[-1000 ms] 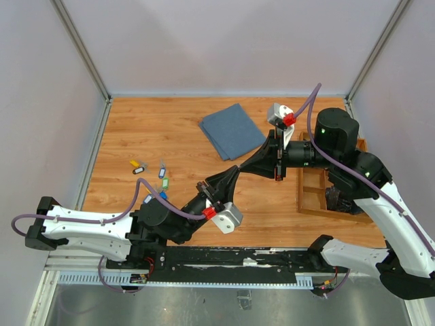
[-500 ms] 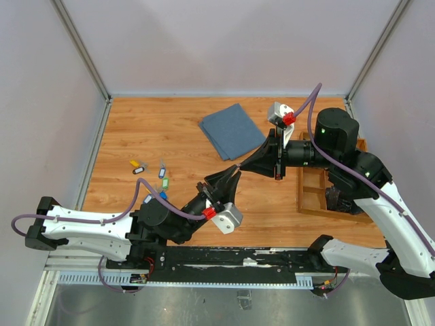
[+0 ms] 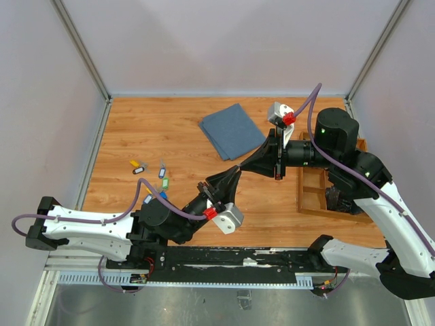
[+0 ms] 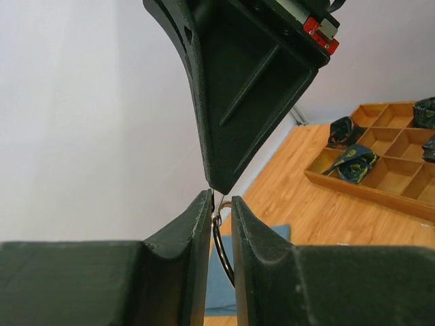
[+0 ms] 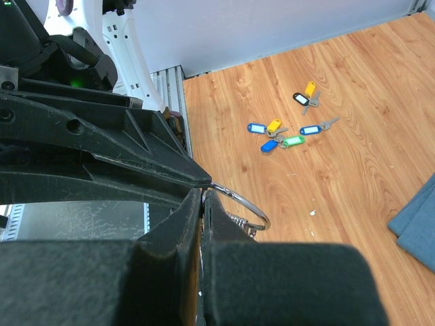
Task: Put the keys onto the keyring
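Note:
The keyring (image 4: pixel 223 246) is a thin silver wire ring held in the air between both grippers above the wooden table. My left gripper (image 4: pixel 221 204) is closed to a narrow gap with the ring's wire standing between its fingers. My right gripper (image 5: pixel 204 197) is shut on the ring's end; the ring's loop (image 5: pixel 253 206) and its short chain bit stick out to the right. In the top view the two gripper tips meet (image 3: pixel 235 170). The keys (image 3: pixel 160 178), with yellow, green, blue and dark tags, lie loose on the table at the left and also show in the right wrist view (image 5: pixel 282 134).
A folded blue cloth (image 3: pixel 231 130) lies at the back middle. A wooden compartment tray (image 3: pixel 314 197) with dark pouches stands at the right. Grey walls enclose the table on three sides.
My left gripper stayed at the right gripper's tip and opened slightly. The right arm and the keys stayed put.

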